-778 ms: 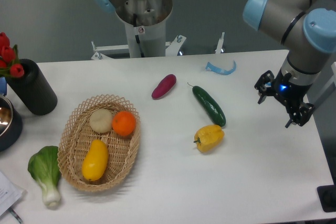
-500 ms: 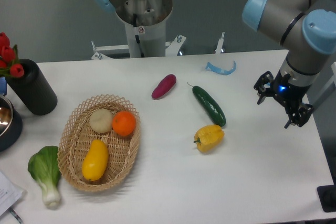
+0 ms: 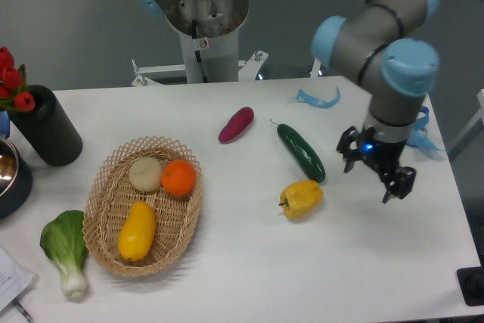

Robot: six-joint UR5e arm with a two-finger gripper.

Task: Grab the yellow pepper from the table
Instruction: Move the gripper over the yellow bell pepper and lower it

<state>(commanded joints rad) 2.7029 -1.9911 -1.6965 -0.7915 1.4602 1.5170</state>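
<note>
While partly shadowed, jaws gape.

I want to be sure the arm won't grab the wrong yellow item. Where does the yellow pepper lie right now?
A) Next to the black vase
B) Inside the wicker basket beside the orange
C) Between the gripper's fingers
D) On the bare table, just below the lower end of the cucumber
D: the yellow pepper lies on the table by the cucumber's lower end; the gripper is off to its right, holding nothing.
</note>
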